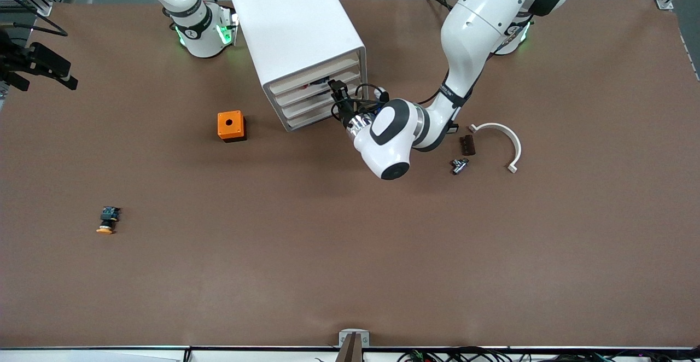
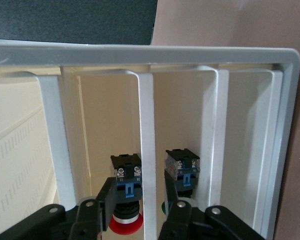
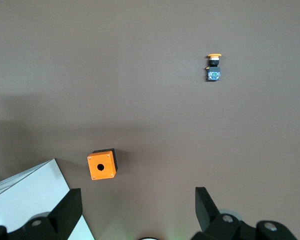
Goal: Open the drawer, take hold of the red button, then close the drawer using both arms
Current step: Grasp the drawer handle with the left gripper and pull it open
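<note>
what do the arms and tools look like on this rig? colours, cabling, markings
Both arms are glossy white with black joint bands. Green lights glow at each base. The left tool has black fingers on a silver flange, with black cables looped beside the wrist. The right tool also has blocky black fingers with silver screw heads.

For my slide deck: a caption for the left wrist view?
Left claw straddling a drawer edge beside the red-capped button.

worktop: brown matte worktop (image 1: 350,252) | on it: white rounded cabinet (image 1: 298,39); small orange box (image 1: 231,126); orange-capped push button (image 1: 108,220); white curved plastic clip (image 1: 506,140); small dark brown block (image 1: 467,145); small silver-black part (image 1: 459,165)
</note>
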### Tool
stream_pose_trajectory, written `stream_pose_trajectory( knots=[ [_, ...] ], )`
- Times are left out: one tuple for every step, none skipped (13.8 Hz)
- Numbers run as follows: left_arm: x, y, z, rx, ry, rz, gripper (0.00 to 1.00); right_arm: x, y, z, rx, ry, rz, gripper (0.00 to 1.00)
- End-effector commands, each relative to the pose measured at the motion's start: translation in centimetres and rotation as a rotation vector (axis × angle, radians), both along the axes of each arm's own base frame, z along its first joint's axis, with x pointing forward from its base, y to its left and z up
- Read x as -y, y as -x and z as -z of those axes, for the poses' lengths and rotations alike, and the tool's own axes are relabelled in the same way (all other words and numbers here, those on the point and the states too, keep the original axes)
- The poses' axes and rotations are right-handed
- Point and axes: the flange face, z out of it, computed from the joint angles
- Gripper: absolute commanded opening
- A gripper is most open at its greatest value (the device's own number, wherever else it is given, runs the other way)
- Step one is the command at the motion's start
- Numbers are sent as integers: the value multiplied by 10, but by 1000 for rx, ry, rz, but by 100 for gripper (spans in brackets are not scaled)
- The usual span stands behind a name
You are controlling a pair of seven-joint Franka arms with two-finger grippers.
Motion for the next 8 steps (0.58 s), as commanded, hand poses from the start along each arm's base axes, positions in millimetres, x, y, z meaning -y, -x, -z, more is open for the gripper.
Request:
stream_pose_trajectory(
  knots=[
    [7, 5, 6, -32, 2, -6, 39, 0, 6, -2, 8, 4, 4, 100],
    [8, 6, 6, -30, 5, -2, 38, -1, 6, -2, 5, -1, 3, 100],
    [8, 6, 6, -30, 5, -2, 38, -1, 7, -1, 2, -1, 3, 100],
    [10, 8, 6, -31, 4, 2, 38, -1, 7, -1, 2, -1, 3, 100],
    [11, 9, 6, -30, 5, 4, 34, -1, 7, -2, 4, -1, 3, 100],
    [11, 9, 6, -30, 5, 4, 23, -1, 7, -2, 5, -1, 3, 100],
    [11, 9, 5, -27, 7, 5, 11, -1, 6, -1, 2, -1, 3, 100],
    [9, 7, 5, -27, 8, 2, 1, -1, 6, -1, 1, -1, 3, 100]
  ],
)
